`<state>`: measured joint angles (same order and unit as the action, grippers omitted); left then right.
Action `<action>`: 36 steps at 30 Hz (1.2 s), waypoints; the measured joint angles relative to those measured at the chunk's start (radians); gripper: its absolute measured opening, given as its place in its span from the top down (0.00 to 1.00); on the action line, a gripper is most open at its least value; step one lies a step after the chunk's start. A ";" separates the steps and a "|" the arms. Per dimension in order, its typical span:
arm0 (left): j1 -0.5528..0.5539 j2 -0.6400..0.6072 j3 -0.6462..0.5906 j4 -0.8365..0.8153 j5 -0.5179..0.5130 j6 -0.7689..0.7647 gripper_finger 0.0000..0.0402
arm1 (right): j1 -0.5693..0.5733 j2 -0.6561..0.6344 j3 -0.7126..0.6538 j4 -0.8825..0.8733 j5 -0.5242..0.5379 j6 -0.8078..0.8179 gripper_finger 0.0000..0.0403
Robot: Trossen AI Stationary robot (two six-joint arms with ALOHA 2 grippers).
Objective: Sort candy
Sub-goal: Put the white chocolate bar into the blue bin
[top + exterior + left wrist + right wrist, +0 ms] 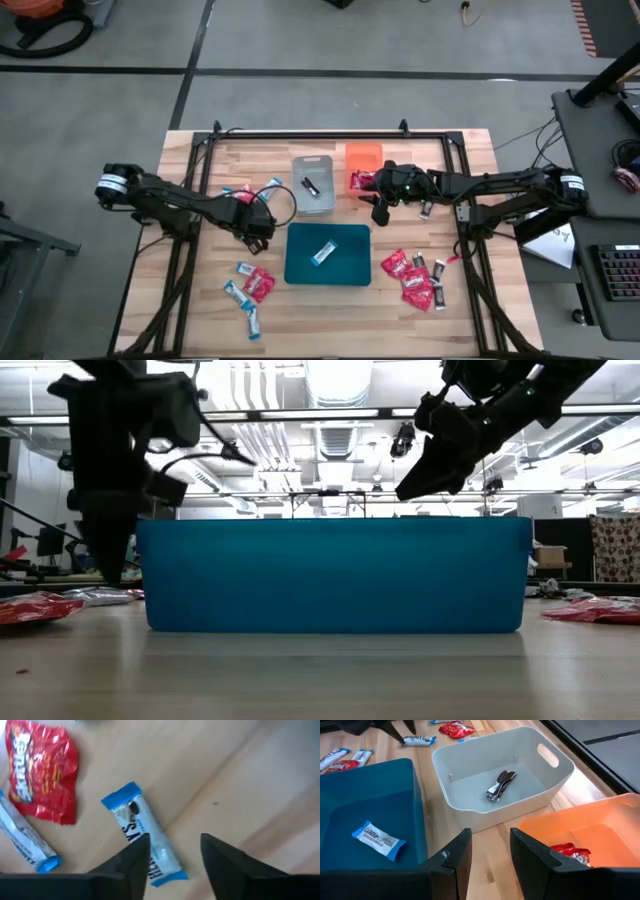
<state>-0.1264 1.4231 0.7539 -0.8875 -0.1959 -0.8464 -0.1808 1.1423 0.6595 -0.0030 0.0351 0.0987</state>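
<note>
blue tray (330,575) nearest | left gripper (172,857) open over blue-and-white bar (142,837)

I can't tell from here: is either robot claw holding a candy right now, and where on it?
Neither holds anything. The left gripper hangs open just above a blue-and-white bar on the table. The right gripper is empty, between the trays.

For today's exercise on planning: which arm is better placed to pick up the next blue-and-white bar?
The left. Its left gripper is open right over a blue-and-white wrapped bar on the wooden table, while the right gripper hovers by the grey, orange and blue trays.
</note>
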 joint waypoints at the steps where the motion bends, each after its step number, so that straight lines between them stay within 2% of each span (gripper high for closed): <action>1: 0.006 0.003 -0.012 0.004 0.000 -0.015 0.55 | 0.000 0.000 -0.001 0.000 -0.008 0.004 0.69; 5: 0.019 0.016 -0.063 0.029 -0.019 -0.060 0.48 | 0.002 0.000 -0.002 0.001 -0.013 0.009 0.69; 10: 0.019 0.014 -0.113 0.108 -0.034 -0.063 0.49 | 0.007 0.000 -0.002 0.004 -0.013 0.014 0.69; 14: 0.018 0.013 -0.134 0.134 -0.032 -0.072 0.57 | 0.007 0.000 -0.002 0.006 -0.013 0.019 0.69; 21: 0.018 0.014 -0.135 0.143 -0.031 -0.062 0.83 | 0.013 0.000 -0.002 0.010 -0.013 0.025 0.69; 24: 0.019 0.015 -0.134 0.136 -0.093 -0.053 0.91 | 0.015 0.000 -0.002 0.016 -0.012 0.025 0.69; 28: 0.014 0.010 -0.121 0.128 -0.132 -0.020 0.96 | 0.018 0.000 -0.002 0.025 -0.013 0.024 0.69; 36: 0.015 -0.081 -0.097 0.136 -0.103 0.045 1.00 | 0.025 0.000 -0.002 0.046 -0.017 0.022 0.69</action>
<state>-0.1116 1.3417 0.6567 -0.7517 -0.2987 -0.8012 -0.1559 1.1423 0.6579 0.0429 0.0181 0.1204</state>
